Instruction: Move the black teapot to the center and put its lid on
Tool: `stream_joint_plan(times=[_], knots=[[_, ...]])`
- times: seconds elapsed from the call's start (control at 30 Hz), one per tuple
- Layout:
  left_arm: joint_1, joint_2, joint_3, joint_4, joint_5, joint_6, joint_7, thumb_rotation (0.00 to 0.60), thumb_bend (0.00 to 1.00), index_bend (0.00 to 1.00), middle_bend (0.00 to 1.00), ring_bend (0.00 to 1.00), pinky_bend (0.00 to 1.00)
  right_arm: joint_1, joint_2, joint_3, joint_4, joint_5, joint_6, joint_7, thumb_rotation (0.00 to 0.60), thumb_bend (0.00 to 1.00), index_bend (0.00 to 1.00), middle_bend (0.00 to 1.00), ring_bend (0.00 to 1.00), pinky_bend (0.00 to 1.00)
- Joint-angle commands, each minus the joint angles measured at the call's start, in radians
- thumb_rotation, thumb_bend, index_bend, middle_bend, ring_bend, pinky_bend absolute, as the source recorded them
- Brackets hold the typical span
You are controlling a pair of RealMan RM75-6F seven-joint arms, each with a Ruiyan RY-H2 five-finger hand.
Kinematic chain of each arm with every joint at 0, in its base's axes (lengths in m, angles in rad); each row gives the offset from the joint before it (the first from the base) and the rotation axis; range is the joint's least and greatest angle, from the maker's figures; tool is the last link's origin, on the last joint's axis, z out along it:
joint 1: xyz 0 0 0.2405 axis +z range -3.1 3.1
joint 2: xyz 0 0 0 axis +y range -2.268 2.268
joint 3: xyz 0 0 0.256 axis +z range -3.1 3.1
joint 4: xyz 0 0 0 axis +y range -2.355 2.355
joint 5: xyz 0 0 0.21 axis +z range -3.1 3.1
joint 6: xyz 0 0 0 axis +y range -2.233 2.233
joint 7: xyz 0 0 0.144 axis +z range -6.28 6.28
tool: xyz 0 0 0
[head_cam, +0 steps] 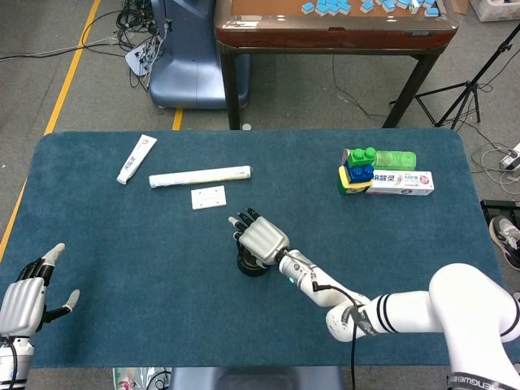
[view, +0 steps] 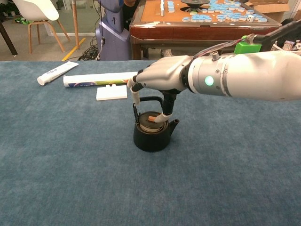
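The black teapot (view: pixel 151 136) stands upright near the middle of the blue table (head_cam: pixel 122 252). Its lid (view: pixel 151 123), with an orange knob, sits in the pot's mouth under the arched handle. My right hand (view: pixel 162 77) hovers just above the handle with its fingers pointing down and apart. One fingertip (view: pixel 164 114) reaches down beside the knob, and the others end above the handle. From the head view the right hand (head_cam: pixel 262 237) covers most of the teapot (head_cam: pixel 249 266). My left hand (head_cam: pixel 24 296) hovers above the near left edge, fingers spread, holding nothing.
Far left lie a white tube (head_cam: pixel 136 158), a long white box (head_cam: pixel 200 175) and a small white slab (head_cam: pixel 208 197). Far right are stacked toy blocks (head_cam: pixel 359 166), a green bottle (head_cam: pixel 394 159) and a toothpaste box (head_cam: pixel 400 183). A mahjong table (head_cam: pixel 333 24) stands beyond.
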Motion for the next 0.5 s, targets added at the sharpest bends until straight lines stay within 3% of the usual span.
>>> stream_joint_plan(times=[0.03,0.23,0.5], knots=[[-0.001,0.0,-0.003,0.004,-0.003,-0.001,-0.004,0.6,0.3,0.06,0.13,0.14,0.13,-0.027,0.048,0.004,-0.042,-0.027,0.037,0.029,0.6,0.26,0.28,0.08,0.0,0.0],[-0.004,-0.002,-0.006,0.008,-0.006,-0.005,-0.005,0.6,0.3,0.06,0.13,0.14,0.13,-0.086,0.142,-0.008,-0.126,-0.117,0.058,0.111,0.6,0.26,0.28,0.08,0.0,0.0],[-0.006,-0.004,-0.005,-0.001,-0.004,-0.007,0.008,0.6,0.3,0.06,0.13,0.14,0.13,-0.104,0.153,-0.055,-0.155,-0.194,0.019,0.107,0.6,0.26,0.28,0.06,0.0,0.0]])
